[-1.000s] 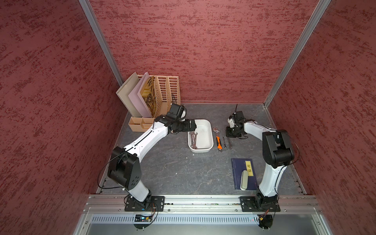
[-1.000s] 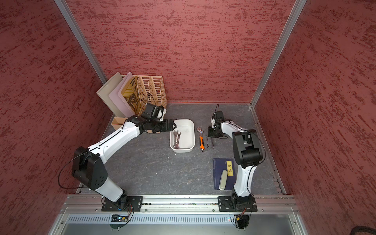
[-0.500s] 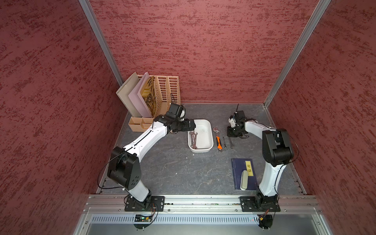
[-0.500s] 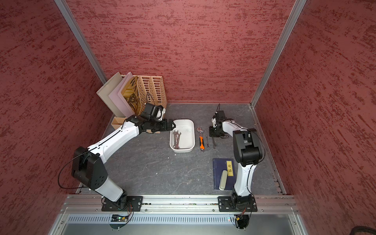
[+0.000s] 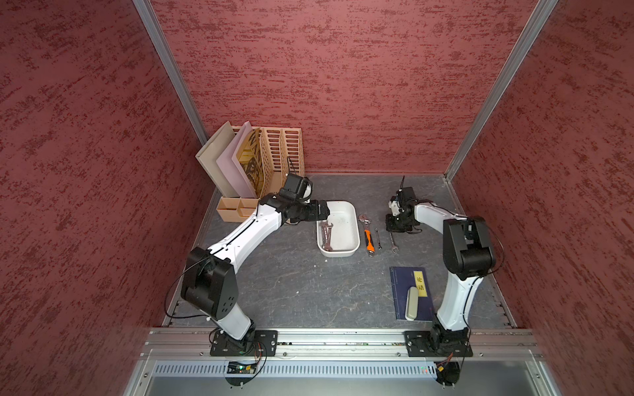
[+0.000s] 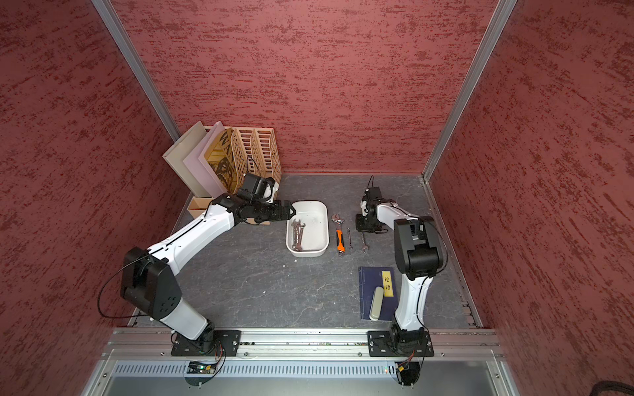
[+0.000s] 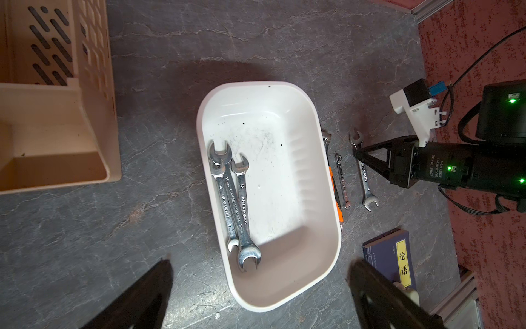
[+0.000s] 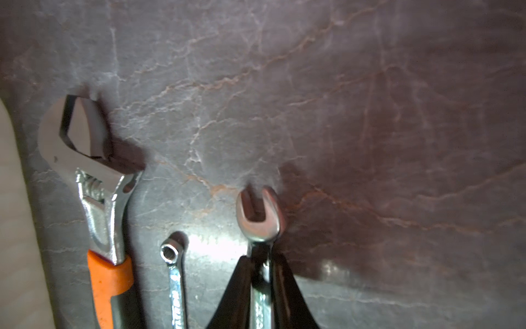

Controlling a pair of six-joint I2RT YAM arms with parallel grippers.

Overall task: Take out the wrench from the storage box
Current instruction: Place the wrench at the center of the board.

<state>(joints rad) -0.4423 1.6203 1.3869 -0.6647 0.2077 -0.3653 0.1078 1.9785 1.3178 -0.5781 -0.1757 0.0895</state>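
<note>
The white storage box (image 5: 338, 253) (image 6: 307, 253) (image 7: 284, 302) sits mid-table with three steel wrenches (image 5: 326, 235) (image 6: 297, 235) (image 7: 233, 199) lying along its left side. My left gripper (image 5: 327, 214) (image 6: 293, 212) (image 7: 260, 263) hovers open over the box's far left corner, with nothing between its fingers. To the right of the box, my right gripper (image 5: 398, 230) (image 7: 357, 152) (image 8: 260, 256) is down at the table. Its fingers are opening on either side of the shaft of a small open-end wrench (image 8: 257, 216) (image 5: 394, 245) (image 6: 364, 246) that lies on the table.
An orange-handled adjustable wrench (image 5: 367, 233) (image 8: 96, 199) and a thin small wrench (image 5: 378, 238) (image 8: 173, 273) lie between the box and the right gripper. A blue book (image 5: 401, 291) carrying a pale case (image 5: 411, 303) lies front right. A tan file rack (image 5: 281, 154) and a cardboard tray (image 5: 236, 209) stand back left.
The right gripper has shifted slightly to the right beside the laid-out wrenches. The left arm has hardly moved.
</note>
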